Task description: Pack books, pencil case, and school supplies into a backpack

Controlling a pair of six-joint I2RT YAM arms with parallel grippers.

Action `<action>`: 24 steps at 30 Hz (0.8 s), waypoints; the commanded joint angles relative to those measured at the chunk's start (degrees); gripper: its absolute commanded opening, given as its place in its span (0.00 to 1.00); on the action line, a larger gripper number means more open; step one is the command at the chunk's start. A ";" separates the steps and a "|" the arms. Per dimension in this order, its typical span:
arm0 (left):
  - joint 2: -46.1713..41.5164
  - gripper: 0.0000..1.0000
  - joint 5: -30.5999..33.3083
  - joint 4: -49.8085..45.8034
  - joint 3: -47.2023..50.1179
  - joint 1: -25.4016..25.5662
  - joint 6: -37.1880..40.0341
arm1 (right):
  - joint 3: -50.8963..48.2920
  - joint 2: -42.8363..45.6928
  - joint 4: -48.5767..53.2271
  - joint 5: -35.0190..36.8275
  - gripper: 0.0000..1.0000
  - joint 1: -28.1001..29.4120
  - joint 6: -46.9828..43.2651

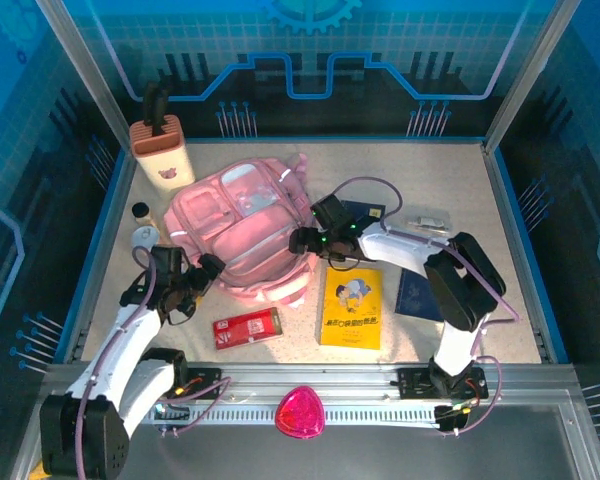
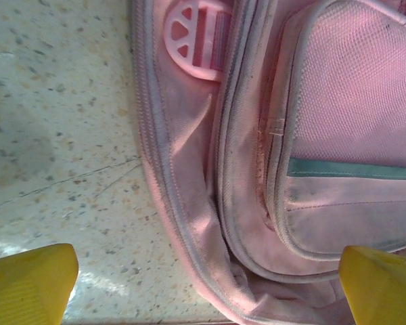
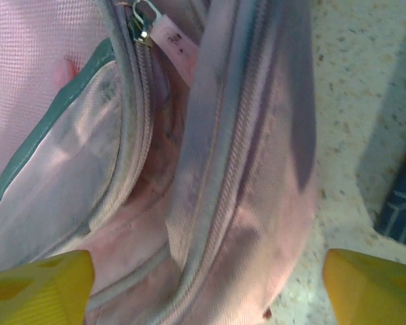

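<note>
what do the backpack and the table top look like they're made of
Backpack: soft matte pink woven fabric, probably nylon or polyester; the weave, stitched seams and creases show. Table top: hard, pale, speckled, faintly glossy, like terrazzo or a printed laminate; cannot tell which.

Left arm (image 1: 115, 350) and right arm (image 1: 405, 248) are built alike: long links are clad in white shells, joints (image 1: 460, 290) are housed in black blocks. A lilac cable (image 1: 145, 285) is routed outside the left shell. A second lilac loop (image 1: 368, 182) is seen by the right wrist. Left elbow (image 1: 75, 430) is a black drum, each base (image 1: 450, 385) a smaller black block with more lilac wiring. Green lights (image 1: 325, 240) are lit on the right wrist, an orange light (image 1: 180, 388) low on the left arm. Left claw (image 1: 212, 268) and right claw (image 1: 298, 240) are seen as black from above. In the wrist views, left fingers (image 2: 27, 281) and right fingers (image 3: 372, 284) are seen as bright yellow blunt wedges, finely ribbed.
</note>
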State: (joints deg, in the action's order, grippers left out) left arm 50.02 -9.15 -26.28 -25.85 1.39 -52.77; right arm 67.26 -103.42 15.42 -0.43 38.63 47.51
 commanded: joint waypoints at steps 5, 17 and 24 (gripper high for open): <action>5.59 0.99 -3.66 10.78 1.43 2.15 -2.98 | 3.58 -4.74 -1.31 -0.44 0.65 0.82 -1.57; 18.34 0.93 -3.07 22.58 -4.37 9.45 -3.63 | 0.83 1.86 -2.66 -0.81 0.00 0.35 -4.47; 26.27 0.87 -1.66 25.25 -12.06 10.13 -0.74 | -1.86 8.53 -0.25 -1.69 0.00 1.28 -6.00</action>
State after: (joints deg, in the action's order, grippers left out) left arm 74.15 -11.57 -7.81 -32.47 11.09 -55.44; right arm 66.04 -98.91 14.50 0.36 38.57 43.44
